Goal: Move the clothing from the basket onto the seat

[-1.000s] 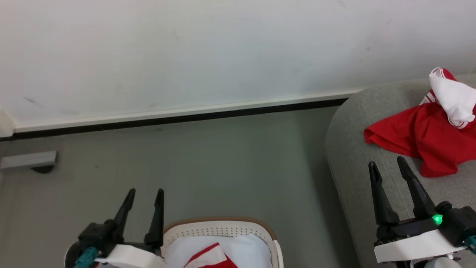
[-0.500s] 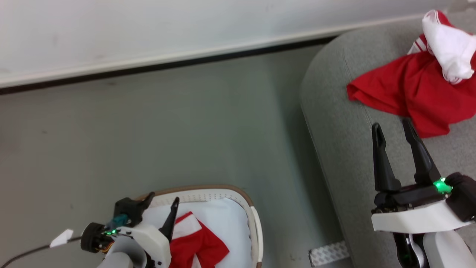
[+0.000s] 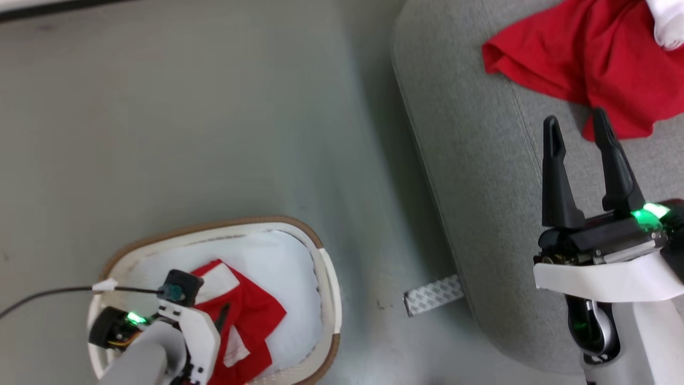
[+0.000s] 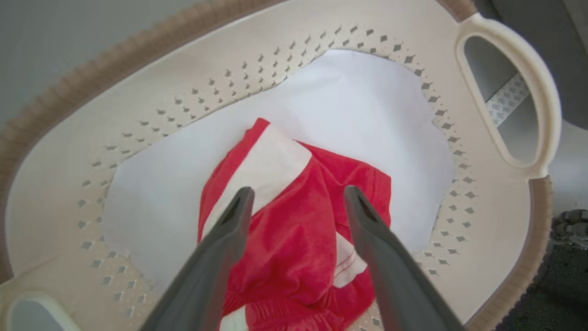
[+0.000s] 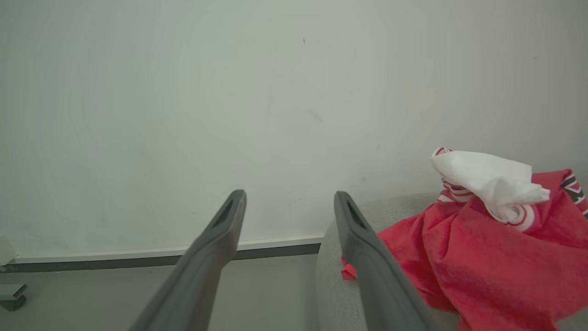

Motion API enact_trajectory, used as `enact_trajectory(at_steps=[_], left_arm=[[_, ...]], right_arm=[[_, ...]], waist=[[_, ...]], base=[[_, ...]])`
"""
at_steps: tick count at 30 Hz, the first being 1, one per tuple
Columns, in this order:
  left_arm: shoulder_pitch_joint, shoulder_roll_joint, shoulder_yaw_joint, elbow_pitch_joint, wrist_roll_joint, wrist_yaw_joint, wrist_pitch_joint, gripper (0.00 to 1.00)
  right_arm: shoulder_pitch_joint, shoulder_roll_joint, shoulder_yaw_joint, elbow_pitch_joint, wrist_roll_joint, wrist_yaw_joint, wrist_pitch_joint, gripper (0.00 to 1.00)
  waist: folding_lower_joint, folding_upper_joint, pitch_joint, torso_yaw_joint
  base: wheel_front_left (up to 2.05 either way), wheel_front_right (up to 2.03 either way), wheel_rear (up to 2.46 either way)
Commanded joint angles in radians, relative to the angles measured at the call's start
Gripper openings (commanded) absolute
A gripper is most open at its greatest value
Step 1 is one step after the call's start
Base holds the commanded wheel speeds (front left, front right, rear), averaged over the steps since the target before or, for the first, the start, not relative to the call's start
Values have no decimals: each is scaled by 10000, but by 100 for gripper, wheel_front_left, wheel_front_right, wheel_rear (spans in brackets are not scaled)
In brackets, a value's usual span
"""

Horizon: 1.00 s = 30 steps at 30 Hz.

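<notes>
The cream basket with a brown rim stands on the floor at lower left. In it, on a white lining, lies red and white clothing. My left gripper points down into the basket, open, its fingers still well above the garment; nothing is between them. My left gripper is mostly hidden by its wrist in the head view. My right gripper is open and empty over the grey seat, just short of a red garment lying there. That clothing also has a white part.
A strip of patterned tape lies on the floor between basket and seat. A black cable runs off to the left from my left wrist. The wall and its dark baseboard stand beyond the seat's edge.
The head camera has tilted down, so the whole picture shifted. My left gripper has come down and tipped toward the basket, pointing down at the red garment. The right gripper stays open.
</notes>
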Motion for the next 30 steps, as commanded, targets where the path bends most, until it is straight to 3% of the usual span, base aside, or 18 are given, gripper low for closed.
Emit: enact_trajectory(at_steps=[1,6,13,19,20,22,24,30], left_arm=[[-237,231,-231,210,-20,21,115,100],[-717,503,-1251,797,193,21,582,100],[-1386,1020,-1856,1494,356,20,954,100],[-1702,869,-2125,1902,399,53,1758,100],[-1733,812,-2147,1923,399,55,1781,91],[-1765,714,-2161,1932,328,40,1686,41],[-1767,601,-2175,1935,262,29,1559,0],[-1594,236,-2098,1899,56,134,860,0]], right_arm=[[-277,63,30,-164,55,-22,3,100],[-600,70,33,-473,208,-22,3,100],[-792,73,178,-785,653,-22,4,100],[-768,72,66,-893,719,-22,3,100],[-779,72,63,-891,726,-22,3,100],[-840,72,88,-848,745,-22,3,100],[-952,72,148,-790,740,-22,3,100],[-944,64,79,-719,530,-22,4,100]], waist=[[-2,0,704,-475],[-2,0,1371,-864],[-2,0,2230,-1399],[-2,0,2578,-1331],[-2,0,2592,-1322],[-2,0,2594,-1311],[-2,0,2542,-1306],[-2,0,1909,-932]], base=[[0,0,0],[0,0,0],[0,0,0],[0,0,0],[0,0,0],[0,0,0],[0,0,0],[0,0,0]])
